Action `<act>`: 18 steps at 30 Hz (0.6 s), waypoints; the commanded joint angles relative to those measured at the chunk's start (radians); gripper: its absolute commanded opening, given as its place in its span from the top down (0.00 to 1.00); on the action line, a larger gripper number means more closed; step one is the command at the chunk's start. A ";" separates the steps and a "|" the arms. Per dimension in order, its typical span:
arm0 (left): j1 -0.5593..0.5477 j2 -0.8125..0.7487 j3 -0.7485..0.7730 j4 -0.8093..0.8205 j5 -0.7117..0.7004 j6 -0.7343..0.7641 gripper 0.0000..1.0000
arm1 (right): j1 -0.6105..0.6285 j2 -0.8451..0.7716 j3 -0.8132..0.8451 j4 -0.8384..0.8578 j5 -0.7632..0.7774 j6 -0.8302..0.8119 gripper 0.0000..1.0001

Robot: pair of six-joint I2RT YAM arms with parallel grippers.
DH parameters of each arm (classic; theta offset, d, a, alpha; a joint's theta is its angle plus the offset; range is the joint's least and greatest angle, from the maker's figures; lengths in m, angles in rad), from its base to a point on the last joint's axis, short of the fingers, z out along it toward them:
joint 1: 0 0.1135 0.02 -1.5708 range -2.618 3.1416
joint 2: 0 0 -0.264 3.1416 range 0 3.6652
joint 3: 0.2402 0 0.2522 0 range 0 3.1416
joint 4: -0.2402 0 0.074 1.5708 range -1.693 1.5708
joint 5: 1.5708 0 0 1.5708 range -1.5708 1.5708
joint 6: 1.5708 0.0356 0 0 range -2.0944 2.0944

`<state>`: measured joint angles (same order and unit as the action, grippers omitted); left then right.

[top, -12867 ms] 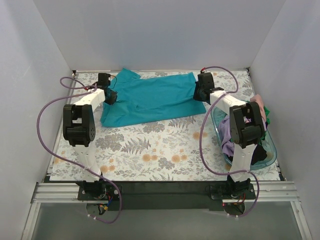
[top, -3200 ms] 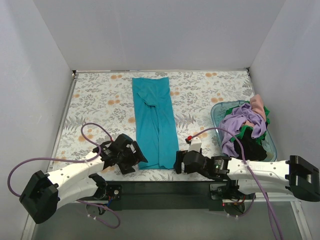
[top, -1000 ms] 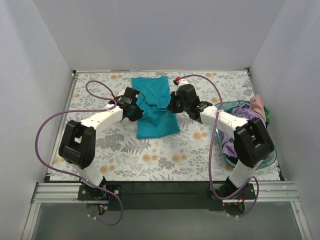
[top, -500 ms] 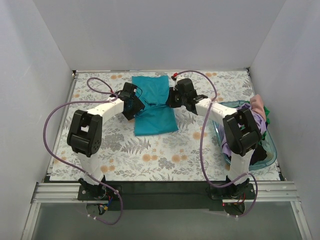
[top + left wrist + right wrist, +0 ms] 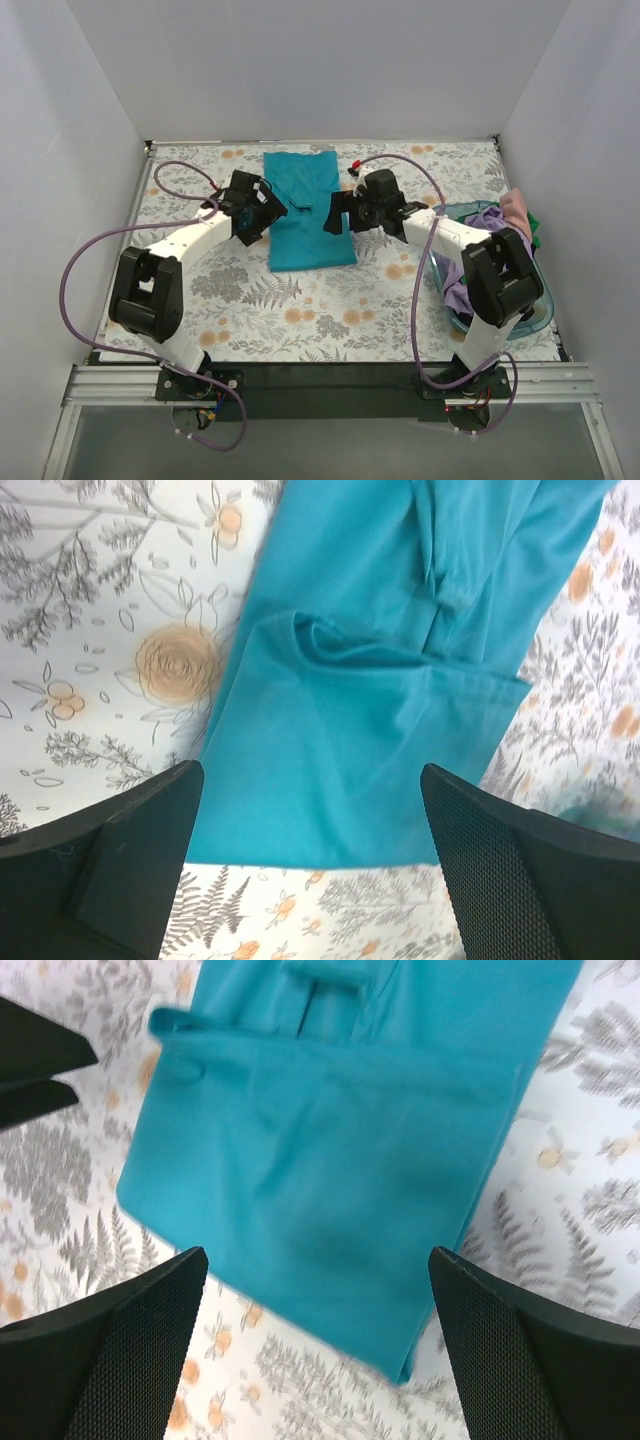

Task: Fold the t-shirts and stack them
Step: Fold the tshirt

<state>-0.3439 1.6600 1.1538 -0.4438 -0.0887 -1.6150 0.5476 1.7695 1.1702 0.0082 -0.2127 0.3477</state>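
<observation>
**Now, both grippers wide open, teal shirt down flat**

Right, the teal t-shirt (image 5: pixel 308 210) lies folded into a narrow oblong on the table (image 5: pixel 300 310), well apart from the basket (image 5: pixel 545 300) and further back than it. One layer is doubled over the other, with a small ruck where they meet. It looks soft, light and limp. I'd say the layers will slide on each other and sag the moment only one is lifted.

The best hold looks like the two corners of the near edge. Pinch through every layer at once, both sides together, low to the cloth.

The right gripper (image 5: pixel 338 215) hangs at the shirt's edge on the basket side, jaws spread wide, nothing between them. The left gripper (image 5: pixel 260 212) mirrors it on the edge away from the basket, equally wide and equally empty.

In the basket, the other shirts (image 5: pixel 480 255), purple, pink and green, sit in a heap, not yet folded.
</observation>
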 commanded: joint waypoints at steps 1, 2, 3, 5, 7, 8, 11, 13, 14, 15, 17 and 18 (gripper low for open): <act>0.002 -0.077 -0.119 0.068 0.087 0.039 0.10 | 0.025 -0.071 -0.076 0.025 -0.043 0.002 0.02; 0.002 -0.080 -0.130 0.091 0.119 0.049 0.10 | 0.026 -0.079 -0.090 0.033 -0.056 0.007 0.02; 0.000 -0.080 -0.137 0.123 0.163 0.058 0.08 | 0.034 -0.088 -0.115 0.042 -0.065 0.013 0.02; -0.010 -0.050 -0.114 0.126 0.182 0.073 0.03 | 0.044 -0.094 -0.135 0.076 -0.086 0.019 0.01; -0.027 -0.020 -0.094 0.143 0.201 0.078 0.03 | 0.063 -0.084 -0.155 0.093 -0.100 0.022 0.02; -0.027 0.015 -0.069 0.149 0.207 0.081 0.03 | 0.067 -0.067 -0.158 0.095 -0.105 0.020 0.02; -0.029 0.091 -0.011 0.160 0.202 0.084 0.02 | 0.080 -0.030 -0.161 0.098 -0.100 0.031 0.02; -0.029 0.131 0.026 0.157 0.182 0.089 0.02 | 0.080 -0.019 -0.159 0.098 -0.105 0.033 0.02; -0.027 0.150 0.043 0.157 0.179 0.092 0.02 | 0.081 -0.010 -0.158 0.096 -0.105 0.031 0.02; -0.027 0.190 0.085 0.157 0.179 0.099 0.02 | 0.081 -0.008 -0.161 0.096 -0.106 0.028 0.02; -0.027 0.230 0.131 0.157 0.159 0.104 0.02 | 0.081 -0.002 -0.168 0.096 -0.103 0.021 0.02; -0.027 0.278 0.179 0.152 0.147 0.110 0.02 | 0.081 -0.001 -0.168 0.096 -0.100 0.017 0.02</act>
<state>-0.3733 1.8904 1.2377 -0.3069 0.0868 -1.5352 0.6285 1.7641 1.0119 0.0639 -0.2989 0.3683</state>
